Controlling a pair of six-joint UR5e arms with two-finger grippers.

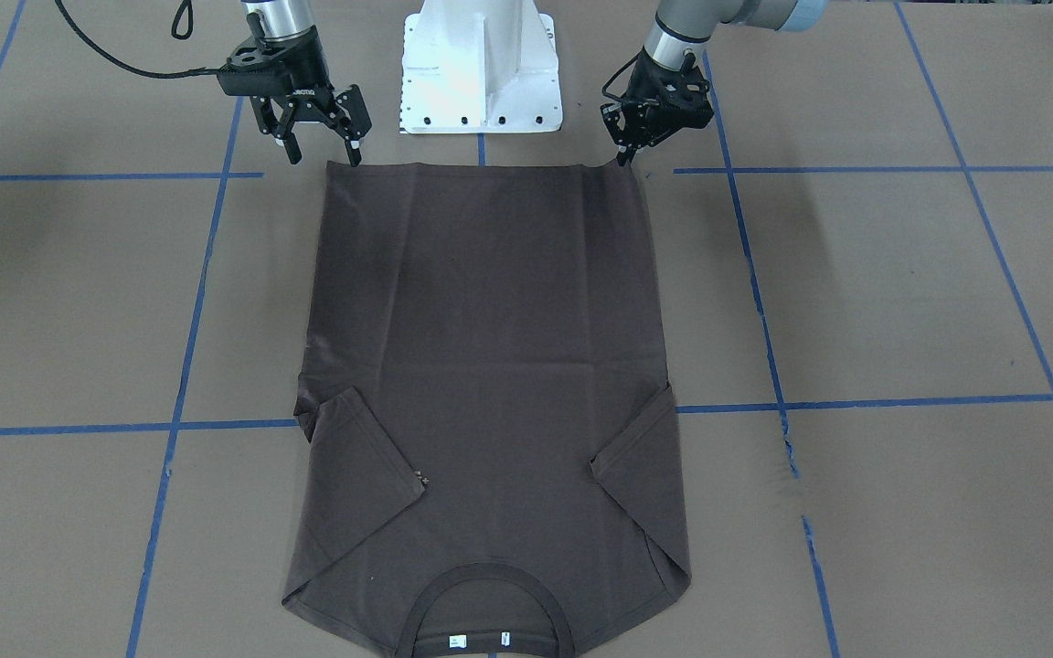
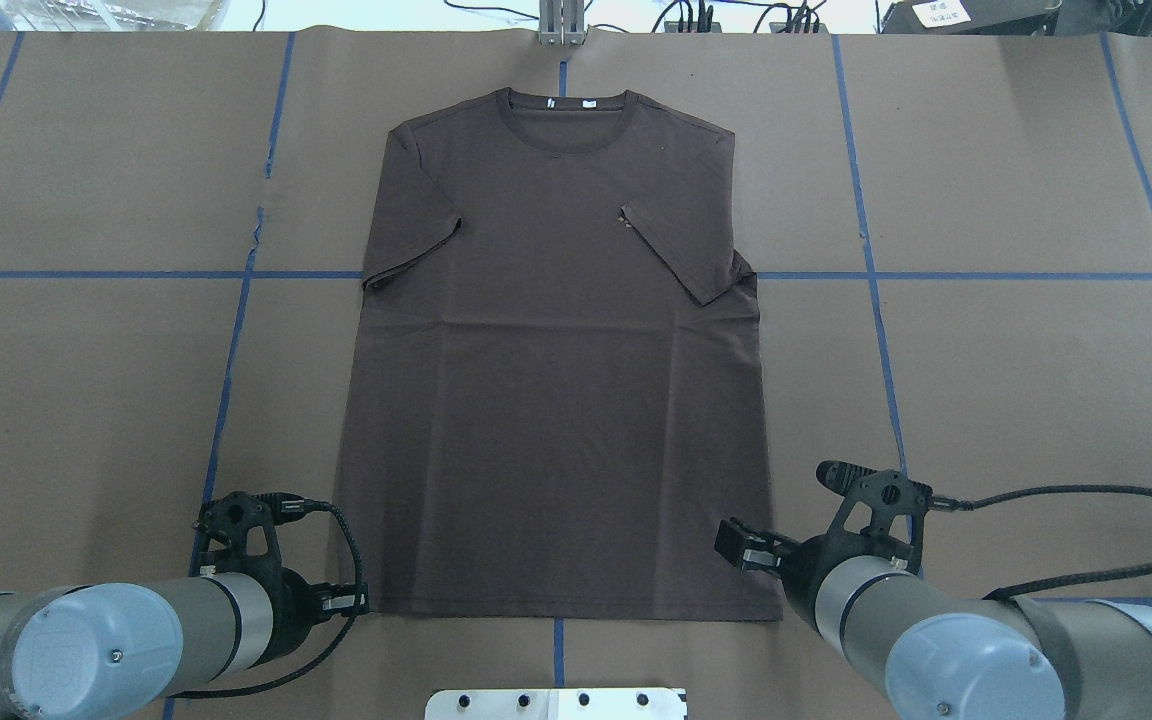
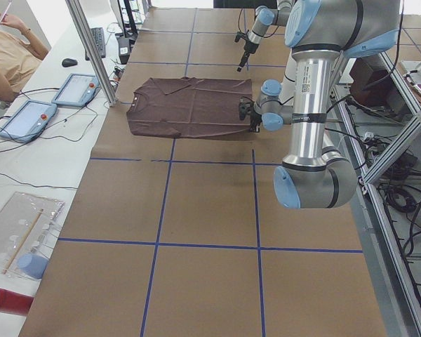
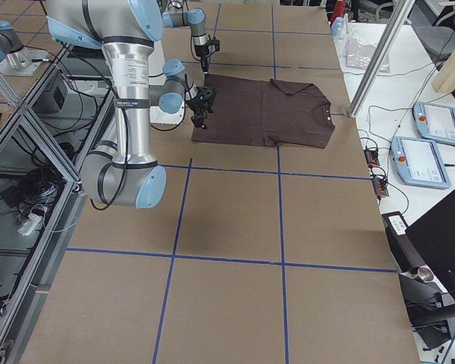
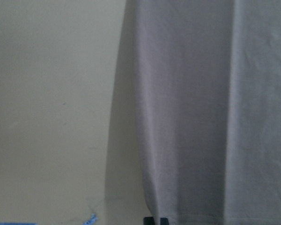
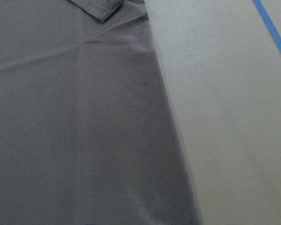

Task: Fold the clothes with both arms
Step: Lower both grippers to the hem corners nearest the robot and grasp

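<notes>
Wide bare bench point(image 1: 901, 292) lies on both sides of the flat T-shirt point(image 1: 490, 366), so a hand can pass along either long edge with nothing in its way. The right hand point(image 1: 324, 153), fingers spread, hangs at one hem corner. The left hand point(image 1: 623, 161) is at the other, perhaps touching the cloth. Between them the white pedestal base point(image 1: 481, 82) stands just beyond the robot-side edge. Beyond the collar an upright metal post point(image 3: 91, 56) stands at the bench's rim.
</notes>
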